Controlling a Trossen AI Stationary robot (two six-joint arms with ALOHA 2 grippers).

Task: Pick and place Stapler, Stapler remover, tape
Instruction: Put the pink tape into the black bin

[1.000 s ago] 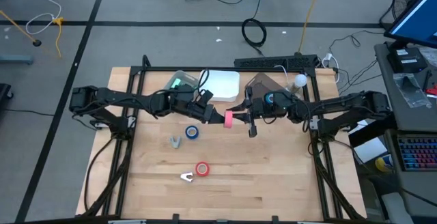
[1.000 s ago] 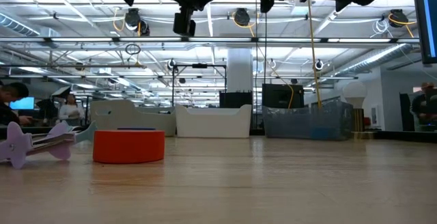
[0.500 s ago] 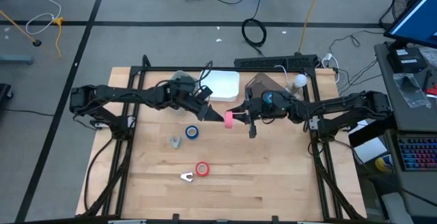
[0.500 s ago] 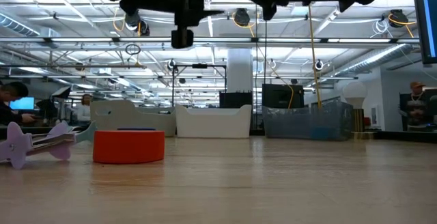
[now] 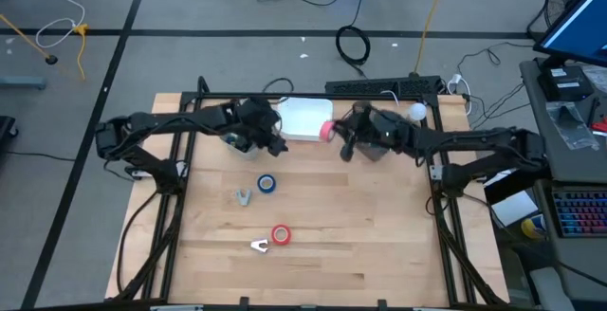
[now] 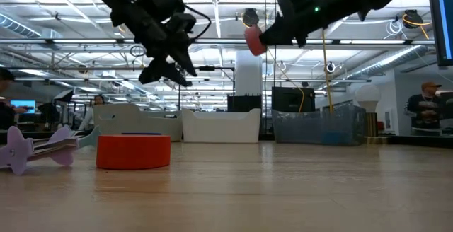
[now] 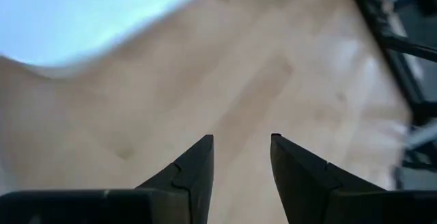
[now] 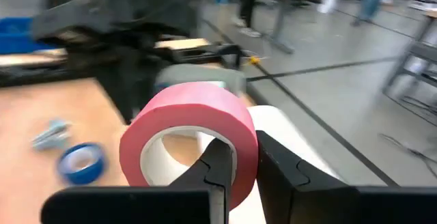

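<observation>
R gripper (image 5: 329,132) grips pink tape (image 5: 326,131) above white bin (image 5: 302,119). L gripper (image 5: 277,146) is beside bin, fingers apart, empty.

Wooden table (image 5: 379,226): blue tape (image 5: 267,185), red tape (image 5: 281,235), white bin (image 5: 302,121).

Tabletop (image 5: 379,245): light wood, plank-grained, framed by black metal rails.

White bin (image 5: 302,121): rectangular, at the far edge of the tabletop, near its middle.

Clear plastic container (image 6: 322,127): beside the white bin, at the far edge.

Black power strip (image 5: 379,87): lies along the far edge of the tabletop.

Coiled black cable (image 5: 353,44): on the grey floor beyond the tabletop.

Keyboard (image 5: 579,211): on a side desk, red and blue keys.

Person (image 6: 423,112): standing in the room behind, at far right.
</observation>
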